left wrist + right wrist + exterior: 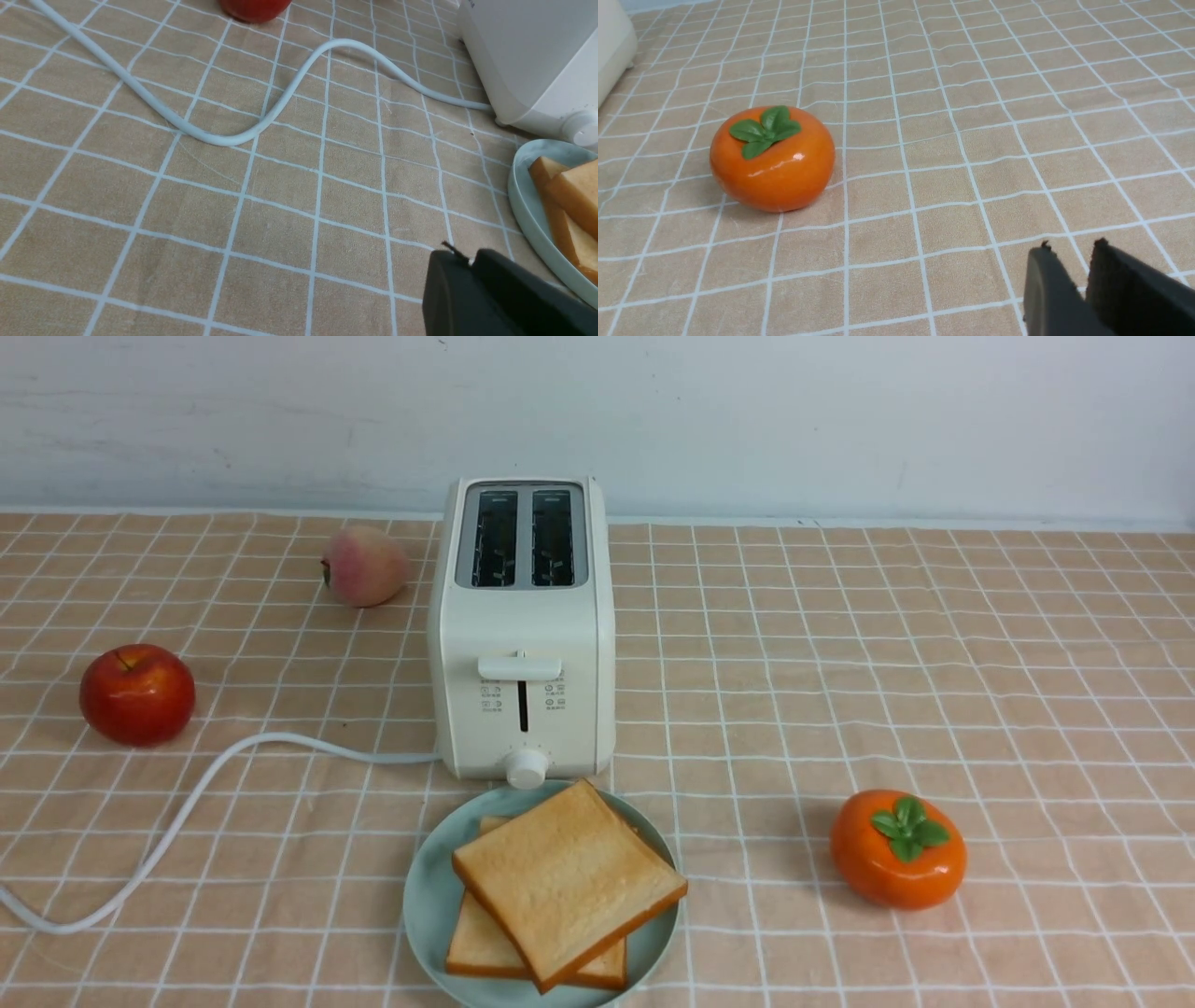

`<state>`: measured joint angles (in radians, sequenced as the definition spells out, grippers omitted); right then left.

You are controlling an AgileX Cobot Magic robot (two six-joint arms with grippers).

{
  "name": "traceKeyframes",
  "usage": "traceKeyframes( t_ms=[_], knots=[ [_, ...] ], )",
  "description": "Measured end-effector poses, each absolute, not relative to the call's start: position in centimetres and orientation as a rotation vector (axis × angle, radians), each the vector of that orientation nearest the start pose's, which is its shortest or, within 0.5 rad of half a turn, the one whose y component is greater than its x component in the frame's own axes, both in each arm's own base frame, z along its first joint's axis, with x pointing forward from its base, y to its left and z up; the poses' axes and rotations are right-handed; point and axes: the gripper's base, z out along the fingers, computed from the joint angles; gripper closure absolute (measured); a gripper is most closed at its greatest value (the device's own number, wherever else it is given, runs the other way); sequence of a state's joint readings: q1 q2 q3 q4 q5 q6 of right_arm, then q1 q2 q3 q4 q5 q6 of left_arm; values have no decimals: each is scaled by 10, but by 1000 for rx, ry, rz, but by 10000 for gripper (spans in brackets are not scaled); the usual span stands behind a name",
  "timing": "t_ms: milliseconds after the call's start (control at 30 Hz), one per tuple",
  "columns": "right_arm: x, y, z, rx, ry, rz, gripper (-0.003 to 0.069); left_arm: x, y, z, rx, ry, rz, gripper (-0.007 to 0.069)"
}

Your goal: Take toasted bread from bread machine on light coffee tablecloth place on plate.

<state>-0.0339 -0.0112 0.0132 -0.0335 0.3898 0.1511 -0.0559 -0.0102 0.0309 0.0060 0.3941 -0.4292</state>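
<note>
toasted bread [571, 879], two square slices: flat golden-tan faces, fine-grained, edged in darker orange-brown crust. stacked askew on the plate [429, 896], near the left gripper [467, 261] and apart from its fingers; the upper slice lies across the lower, one corner reaching over the rim.

left gripper, dark, blurred at the tips: slightly open, a narrow gap between the fingers, nothing in hold.

right gripper [1073, 261], dark, likewise blurred: partly open, cloth showing between the fingers, nothing in hold.

plate, round and shallow, pale mint-green, smooth, with raised rim; near the left gripper, apart from it.

bread machine [525, 616], boxy, cream-white, smooth-shelled, rounded at the corners; two dark slots, bar-shaped lever, round dial. stands beyond the plate from the left gripper.

cord [280, 100], white, smooth, round in section, curving over the cloth on the left gripper's side.

tablecloth [794, 709], peach-tan fabric, thin white grid, slightly rippled; beneath both grippers.

persimmon [773, 163], squat, glossy orange, green-leaved; near the right gripper, not touching.

apple [137, 694], round, glossy red, and peach [366, 566], pinkish, matte-looking; both well apart from the left gripper.
</note>
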Motion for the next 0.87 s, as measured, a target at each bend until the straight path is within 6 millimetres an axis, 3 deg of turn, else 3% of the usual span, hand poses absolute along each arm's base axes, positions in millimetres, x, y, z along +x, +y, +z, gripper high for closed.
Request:
traceKeyframes(
  t_ms=[867],
  knots=[
    [52, -3, 174, 153, 1869, 47, 487, 52, -3, 168, -351, 1879, -323, 546]
  ],
)
